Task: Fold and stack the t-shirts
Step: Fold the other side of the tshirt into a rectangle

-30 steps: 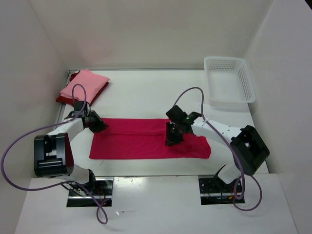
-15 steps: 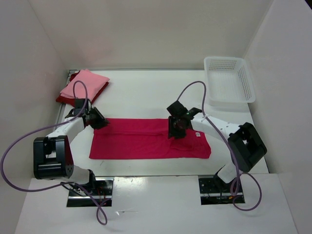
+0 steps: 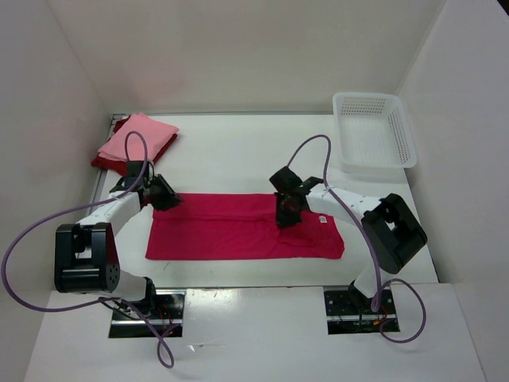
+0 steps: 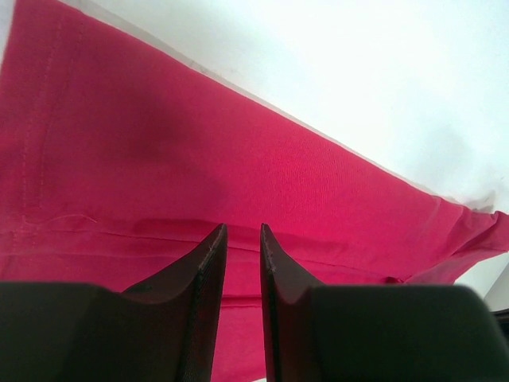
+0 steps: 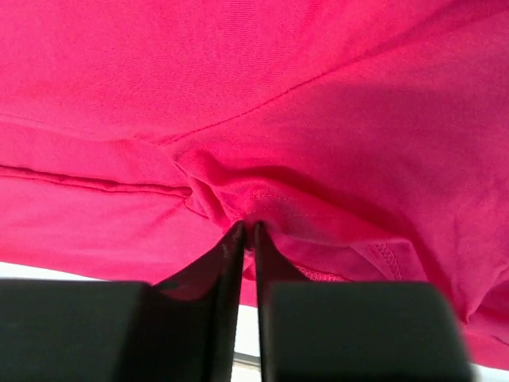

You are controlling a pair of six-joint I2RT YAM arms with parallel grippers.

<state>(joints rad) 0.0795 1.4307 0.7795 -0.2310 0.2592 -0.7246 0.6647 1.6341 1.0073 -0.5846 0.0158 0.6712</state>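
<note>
The crimson-magenta t-shirt (image 3: pixel 231 231) lies folded into a long strip across the middle of the table. My right gripper (image 3: pixel 286 216) is shut on a bunched fold of it right of the strip's middle, and the cloth puckers at the fingertips in the right wrist view (image 5: pixel 247 225). My left gripper (image 3: pixel 165 195) hovers over the strip's far left corner. In the left wrist view (image 4: pixel 242 227) its jaws stand a narrow gap apart with nothing between them, and the shirt (image 4: pixel 278 159) lies flat below. The folded light pink t-shirt (image 3: pixel 137 138) lies on the dark red t-shirt (image 3: pixel 106 161) at the back left.
A white mesh basket (image 3: pixel 374 131) stands at the back right. White walls close in the table on the left, right and back. Purple cables loop over both arms.
My right gripper has moved a little toward the back of the table and closed on the cloth. My left gripper has shifted slightly back and right, over the strip's corner.
</note>
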